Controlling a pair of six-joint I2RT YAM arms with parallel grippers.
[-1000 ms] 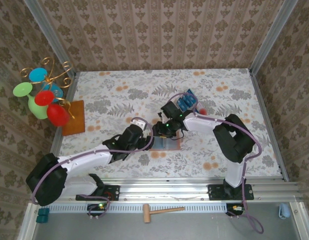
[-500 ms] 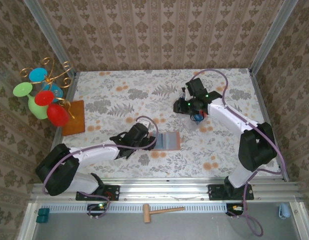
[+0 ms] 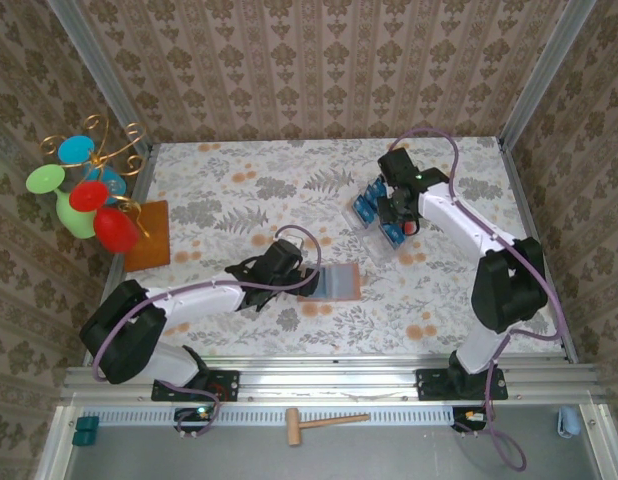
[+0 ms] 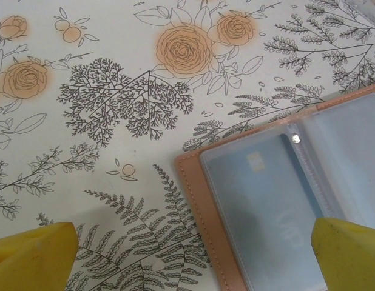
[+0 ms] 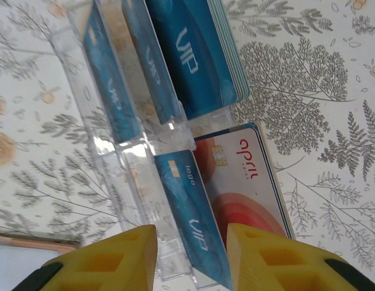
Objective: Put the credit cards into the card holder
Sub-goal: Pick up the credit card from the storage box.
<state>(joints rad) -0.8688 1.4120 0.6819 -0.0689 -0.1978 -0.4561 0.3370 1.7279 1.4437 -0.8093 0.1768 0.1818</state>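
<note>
Spread right jaws straddle one of the credit cards (image 5: 187,224) in the clear tray (image 5: 130,170); we should pinch it squarely. Well apart from that tray, our left jaws gape over the card holder (image 4: 260,200).

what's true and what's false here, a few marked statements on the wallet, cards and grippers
The card holder lies open on the table. True.
A blue card sits in one of its clear sleeves. True.
The right gripper is shut on a card. False: its fingers stand apart, a VIP card in the clear tray shows between them.
Every card is blue. False: there is a white and red card.
The left gripper carries a card. False: it is open and empty.
</note>
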